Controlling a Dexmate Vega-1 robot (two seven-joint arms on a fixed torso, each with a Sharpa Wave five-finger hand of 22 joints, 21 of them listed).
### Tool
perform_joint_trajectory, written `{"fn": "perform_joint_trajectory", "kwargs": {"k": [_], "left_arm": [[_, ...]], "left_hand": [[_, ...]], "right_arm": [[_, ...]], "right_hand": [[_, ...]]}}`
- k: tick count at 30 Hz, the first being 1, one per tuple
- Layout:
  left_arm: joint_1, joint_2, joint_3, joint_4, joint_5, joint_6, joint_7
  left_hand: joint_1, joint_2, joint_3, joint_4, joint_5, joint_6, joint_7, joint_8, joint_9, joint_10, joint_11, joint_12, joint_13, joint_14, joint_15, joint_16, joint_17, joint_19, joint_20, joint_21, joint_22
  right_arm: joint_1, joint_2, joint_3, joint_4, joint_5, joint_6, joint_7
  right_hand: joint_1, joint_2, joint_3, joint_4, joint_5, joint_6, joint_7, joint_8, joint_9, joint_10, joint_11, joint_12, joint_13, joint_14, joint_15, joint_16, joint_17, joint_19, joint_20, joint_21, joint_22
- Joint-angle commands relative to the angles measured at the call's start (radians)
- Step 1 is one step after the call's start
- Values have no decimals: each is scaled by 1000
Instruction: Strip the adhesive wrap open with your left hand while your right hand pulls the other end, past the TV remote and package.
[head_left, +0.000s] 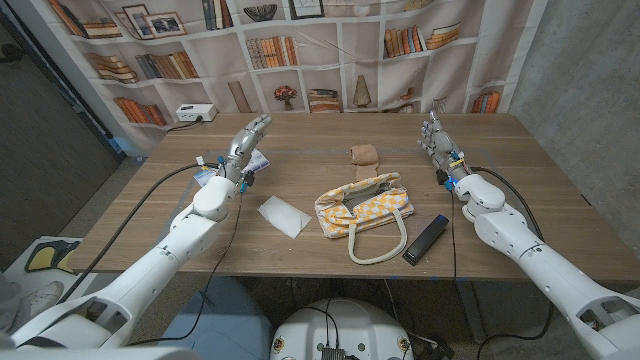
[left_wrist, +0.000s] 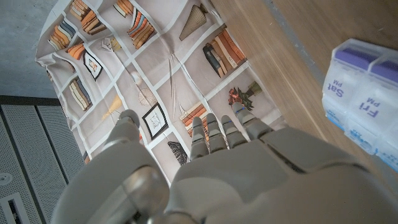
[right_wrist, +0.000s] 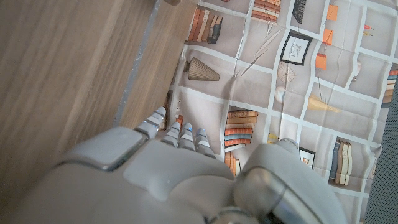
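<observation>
A tan roll of adhesive wrap (head_left: 363, 153) lies on the wooden table (head_left: 310, 140) at the far middle, with neither hand touching it. My left hand (head_left: 245, 145) is at the left of the table, fingers stretched out and apart, holding nothing; in the left wrist view the left hand (left_wrist: 211, 168) points at the bookshelf backdrop. My right hand (head_left: 437, 140) stands at the right, fingers up and empty, and the right wrist view shows the same right hand (right_wrist: 174, 174) with straight fingers. A black TV remote (head_left: 426, 239) lies near the front right. A white package (head_left: 283, 215) lies front of centre.
A yellow checked bag (head_left: 365, 205) with loop handles sits between the package and the remote. A purple and white pill organizer (head_left: 225, 170) (left_wrist: 367, 93) lies by my left hand. A white box (head_left: 196, 113) stands at the back left corner.
</observation>
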Motion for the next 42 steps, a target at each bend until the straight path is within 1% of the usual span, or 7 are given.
{"fn": "perform_joint_trajectory", "kwargs": {"k": [1, 4, 9, 12, 23, 31, 42], "left_arm": [[6, 48, 12, -71, 92, 52, 48], [9, 61, 15, -97, 124, 75, 68], [20, 82, 18, -145, 177, 116, 104], [24, 88, 21, -162, 194, 133, 112], [-19, 119, 53, -163, 272, 171, 84], [-44, 128, 69, -156, 320, 175, 82], [-46, 156, 91, -194, 450, 222, 140]], "left_hand": [[24, 4, 15, 0, 2, 10, -5, -2, 0, 11, -1, 4, 1, 12, -2, 4, 1, 11, -1, 6, 3], [45, 4, 20, -2, 2, -3, -24, -12, 0, 8, -7, 0, 0, 13, -8, 0, 1, 11, -4, 1, 3], [62, -10, 19, -1, 0, -37, -21, -29, 0, -8, -18, -11, 0, -1, -3, -8, 1, 1, 2, -7, 3], [74, -19, 18, 1, -1, -60, -64, -36, 0, 2, -15, -11, 1, 5, -5, -7, 1, 3, 6, -9, 3], [73, -28, 7, 13, -2, -55, -37, -34, 1, 3, -13, -16, 2, 5, -6, -9, 2, 2, 9, -11, 4], [81, 31, 21, 31, 5, -80, -35, -40, 2, -6, -8, -23, 4, -2, 1, -8, 5, -3, 14, -13, 6], [51, 0, -7, 37, 0, -78, -46, -36, 1, 0, -14, -23, 4, 0, -10, -7, 6, -2, 3, -13, 5]], "right_arm": [[3, -8, 12, 11, 9, 10, 12], [3, -11, 15, 14, 11, 11, 16], [-3, -14, 22, 11, 24, 8, 20], [-3, -17, 22, 15, 23, 11, 26], [13, -18, 16, 24, 18, 2, 31], [12, -17, 21, 24, 20, 1, 22], [16, -11, 25, 36, 25, 10, 24]], "right_hand": [[15, -3, -1, -11, -3, -8, 0, 4, 4, -2, 3, 7, 4, -12, -1, 2, 0, -5, 7, 3, 4], [17, -3, -1, -12, -3, -8, 1, 5, 4, -2, 3, 7, 4, -12, -1, 3, 0, -5, 7, 3, 4], [20, -2, 1, -13, -4, -8, 1, 5, 4, -2, 4, 7, 4, -12, -1, 3, 0, -5, 6, 4, 4], [22, -1, 1, -14, -5, -7, 0, 5, 4, -2, 3, 8, 4, -12, -2, 3, 0, -4, 6, 5, 4], [28, 1, 4, -17, -7, -7, 0, 6, 4, -1, 5, 8, 4, -12, -2, 4, 0, -4, 5, 6, 4], [32, 2, 5, -20, -9, -7, 1, 6, 4, -1, 5, 8, 4, -12, -1, 4, 0, -4, 4, 7, 4], [36, 2, 6, -22, -11, -7, 0, 6, 4, -2, 3, 9, 4, -12, -3, 4, 0, -4, 5, 7, 4]]}}
